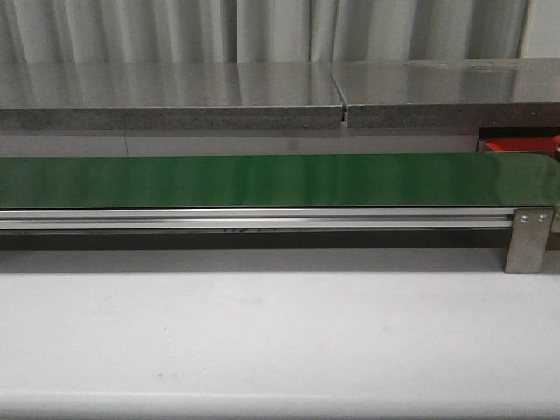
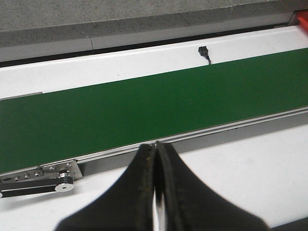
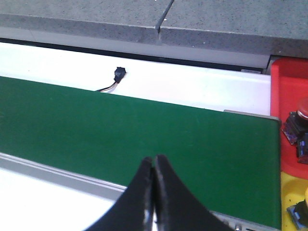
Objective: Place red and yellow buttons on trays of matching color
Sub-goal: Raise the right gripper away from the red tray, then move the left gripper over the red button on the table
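Both grippers hang over the near desk edge, the left gripper point(image 2: 156, 192) and right gripper point(image 3: 153, 197) each pinched closed on nothing. Beyond them the green belt point(image 1: 262, 179) runs bare from 9 to 3 o'clock. At its 3 o'clock end a red button point(image 3: 302, 108) sits upright, cap up, in the red tray point(image 3: 284, 86); it looks stiff and light, best gripped around its boxy base

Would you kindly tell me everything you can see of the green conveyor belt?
The green conveyor belt is a long, flat, smooth strip with a slight sheen, running left to right across the white table. A silvery metal rail edges its near side, ending in a bolted bracket at the right. Nothing lies on the belt in any view. At its right end sit a red tray and a yellow tray.
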